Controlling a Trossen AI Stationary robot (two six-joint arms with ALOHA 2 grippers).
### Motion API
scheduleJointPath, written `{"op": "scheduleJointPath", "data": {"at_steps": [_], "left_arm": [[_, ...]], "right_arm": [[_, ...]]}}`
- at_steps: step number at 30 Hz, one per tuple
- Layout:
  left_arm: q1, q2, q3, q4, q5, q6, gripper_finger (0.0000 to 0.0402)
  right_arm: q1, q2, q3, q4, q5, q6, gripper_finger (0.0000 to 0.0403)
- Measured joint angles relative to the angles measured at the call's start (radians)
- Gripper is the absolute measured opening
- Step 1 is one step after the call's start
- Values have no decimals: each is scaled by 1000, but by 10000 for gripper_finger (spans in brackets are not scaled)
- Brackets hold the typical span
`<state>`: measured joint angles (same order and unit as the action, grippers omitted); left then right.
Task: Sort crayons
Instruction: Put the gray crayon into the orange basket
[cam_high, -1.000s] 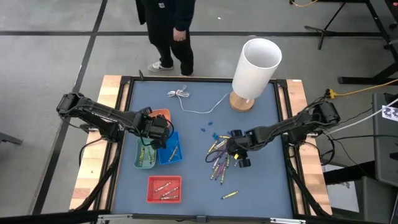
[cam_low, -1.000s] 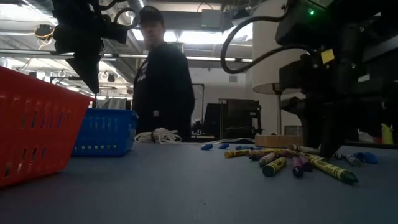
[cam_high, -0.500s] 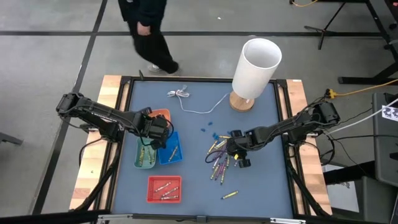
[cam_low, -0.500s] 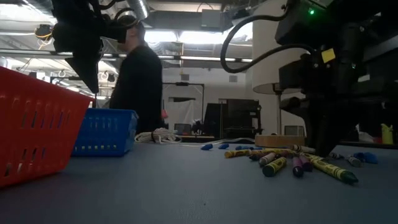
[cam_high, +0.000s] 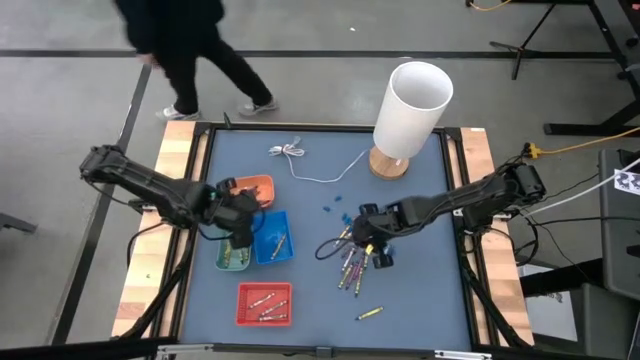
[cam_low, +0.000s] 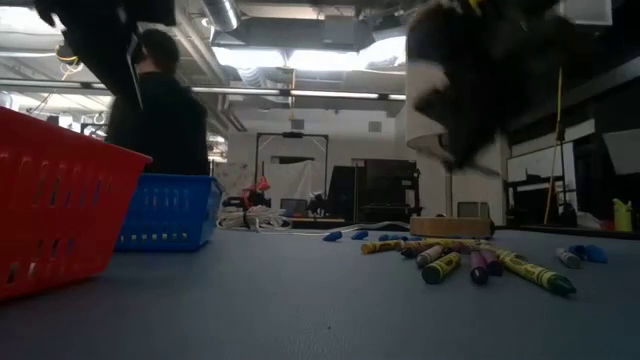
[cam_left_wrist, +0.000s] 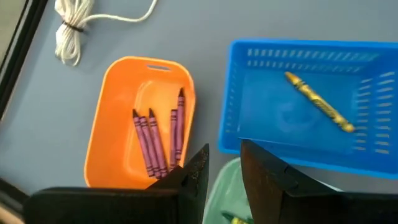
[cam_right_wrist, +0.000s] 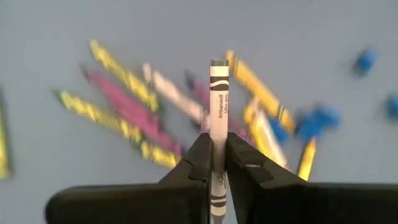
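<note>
Your right gripper (cam_right_wrist: 214, 163) is clamped on a whitish crayon (cam_right_wrist: 217, 99), long axis running straight out between the fingers, above the crayon pile (cam_high: 352, 262). The trays (cam_high: 270, 238) lie toward 9 o'clock, beside your left gripper (cam_high: 240, 222).

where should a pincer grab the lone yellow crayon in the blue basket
Take the yellow crayon at mid-length, coming straight down from above. It lies flat and diagonal on the floor of the blue basket, clear of the walls, so set the fingers across its thin width.
</note>
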<state>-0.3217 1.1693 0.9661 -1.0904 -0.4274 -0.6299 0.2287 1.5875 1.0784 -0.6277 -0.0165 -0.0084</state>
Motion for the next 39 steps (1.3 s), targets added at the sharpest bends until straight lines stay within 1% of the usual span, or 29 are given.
{"op": "scheduleJointPath", "data": {"at_steps": [2, 4, 9, 13, 16, 19, 20, 23, 30, 36, 39], "left_arm": [[-24, -18, 0, 0, -4, -11, 76], [-42, -28, 0, 0, -5, -16, 76], [-74, -33, 0, 0, -7, -16, 76], [-81, -33, 0, 1, -9, -16, 76], [-81, -33, 0, 1, -9, -16, 76], [-81, -33, 0, 3, -17, -17, 76], [-81, -33, 0, 4, -21, -16, 76], [-81, -33, 0, 5, -27, -17, 76], [-81, -33, 0, 10, -26, -17, 76], [-81, -33, 0, 12, -26, -18, 76], [-81, -33, 0, 13, -25, -18, 76]], "right_arm": [[0, 0, 45, 51, -2, 0, 22], [0, -1, 74, 149, -13, 3, 17], [0, 20, 87, 496, -121, 5, 20], [9, 92, 87, 763, -179, 10, 25], [25, 171, 87, 969, -183, 14, 26], [50, 252, 90, 1135, -186, 15, 26], [58, 277, 92, 1167, -185, 15, 26], [82, 358, 134, 1223, -174, 15, 27], [125, 527, 286, 1226, -158, 15, 28], [138, 616, 372, 1222, -151, 14, 28], [137, 636, 384, 1221, -117, 9, 28]]}}
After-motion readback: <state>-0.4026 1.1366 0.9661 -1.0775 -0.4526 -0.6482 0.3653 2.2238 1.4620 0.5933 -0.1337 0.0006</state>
